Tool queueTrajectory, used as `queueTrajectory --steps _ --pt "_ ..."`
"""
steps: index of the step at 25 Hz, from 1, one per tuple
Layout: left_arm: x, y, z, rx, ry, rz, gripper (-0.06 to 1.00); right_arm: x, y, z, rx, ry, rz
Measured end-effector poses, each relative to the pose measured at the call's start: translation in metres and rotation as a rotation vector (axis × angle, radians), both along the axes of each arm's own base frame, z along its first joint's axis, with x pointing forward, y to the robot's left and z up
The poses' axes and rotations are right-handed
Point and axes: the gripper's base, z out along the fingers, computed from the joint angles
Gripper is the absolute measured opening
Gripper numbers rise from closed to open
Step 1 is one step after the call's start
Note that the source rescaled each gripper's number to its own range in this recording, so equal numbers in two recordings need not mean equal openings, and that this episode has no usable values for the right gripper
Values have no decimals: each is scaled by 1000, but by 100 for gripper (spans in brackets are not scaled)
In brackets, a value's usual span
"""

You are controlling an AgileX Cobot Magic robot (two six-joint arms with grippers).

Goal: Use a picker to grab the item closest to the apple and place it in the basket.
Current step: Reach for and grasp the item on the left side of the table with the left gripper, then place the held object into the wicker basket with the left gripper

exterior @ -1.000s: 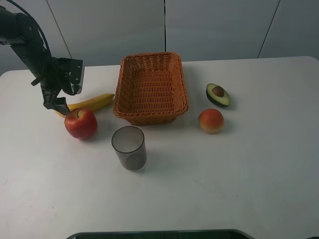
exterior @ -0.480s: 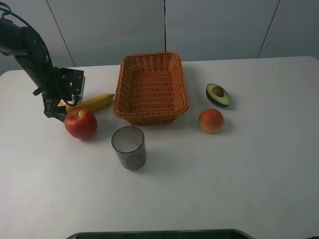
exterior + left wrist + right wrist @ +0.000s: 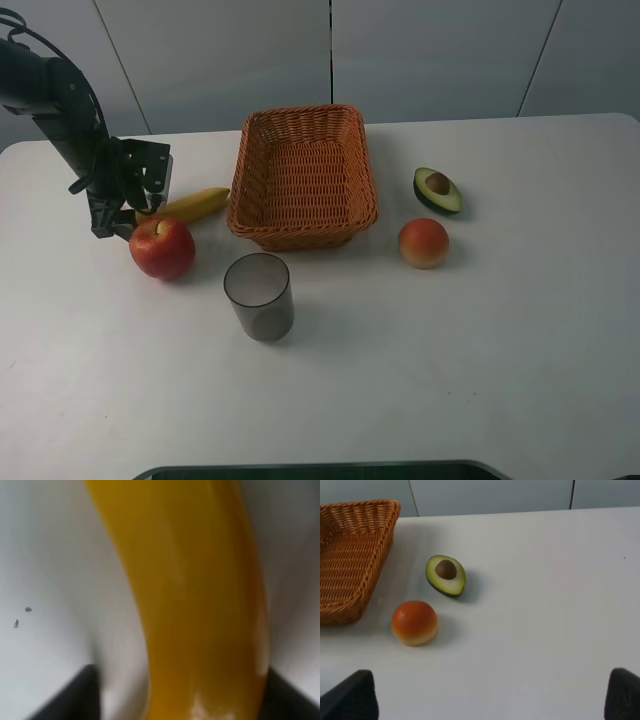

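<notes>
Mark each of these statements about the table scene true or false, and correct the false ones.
1. The basket has no fruit in it. True.
2. In the high view, the avocado half lies left of the basket. False: it lies to the right of it.
3. The left claw is at the banana, at the end far from the basket. True.
4. The cup lies on its side. False: it stands upright, mouth up.
5. The right claw grips the orange-red fruit. False: its fingers stand wide apart with nothing between them, and the fruit lies well clear of it.
</notes>
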Motion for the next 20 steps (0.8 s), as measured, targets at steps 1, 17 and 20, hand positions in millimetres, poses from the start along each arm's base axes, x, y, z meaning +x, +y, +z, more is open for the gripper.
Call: queueTrajectory --steps 1,17,20 --pt "0 0 -1 0 -1 2 5 0 0 0 0 0 0" --pt "2 0 0 -6 -16 10 0 0 0 0 0 0 0" --pt "2 -1 0 -7 -16 11 0 0 0 0 0 0 0"
